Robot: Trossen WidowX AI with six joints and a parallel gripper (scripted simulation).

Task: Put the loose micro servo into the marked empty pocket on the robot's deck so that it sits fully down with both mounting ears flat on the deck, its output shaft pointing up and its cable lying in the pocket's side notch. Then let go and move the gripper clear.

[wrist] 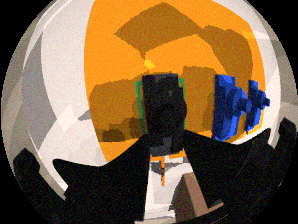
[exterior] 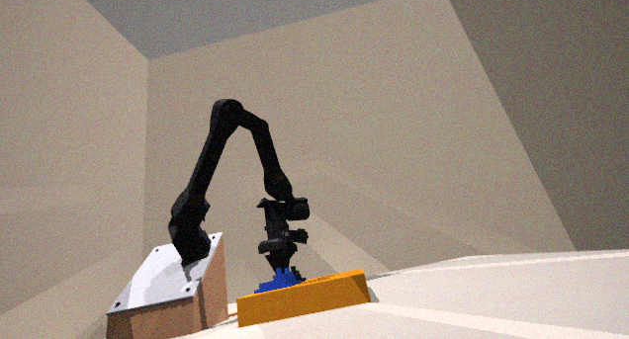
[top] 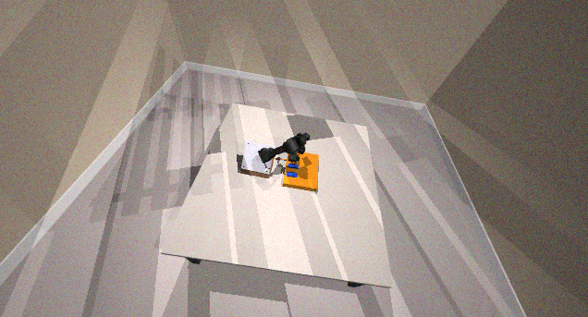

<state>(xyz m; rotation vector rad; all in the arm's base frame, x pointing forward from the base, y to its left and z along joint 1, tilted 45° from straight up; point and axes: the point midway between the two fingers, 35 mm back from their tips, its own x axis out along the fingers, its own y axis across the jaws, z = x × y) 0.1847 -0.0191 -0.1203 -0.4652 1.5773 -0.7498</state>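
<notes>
My gripper [wrist: 165, 136] [exterior: 282, 269] is shut on the black micro servo [wrist: 162, 107] [exterior: 297, 275], pointing down over the near-base side of the orange deck [top: 309, 173] [exterior: 307, 301] [wrist: 107, 30]. The servo is over the marked pocket; green marking [wrist: 139, 105] shows along both its long sides in the wrist view. Its orange cable [wrist: 162, 172] trails toward the arm's base. The servo body looks roughly in line with the marking. Whether its ears touch the deck, how deep it sits and whether the cable is in the notch are hidden. The shaft is not clear.
Two blue servos [wrist: 225, 112] [wrist: 254, 107] are seated in the deck in a row beside the held servo, the nearer one close to the gripper. The arm stands on a wooden block with a pale top plate [top: 255, 158] [exterior: 148, 282], beside the deck across a narrow gap.
</notes>
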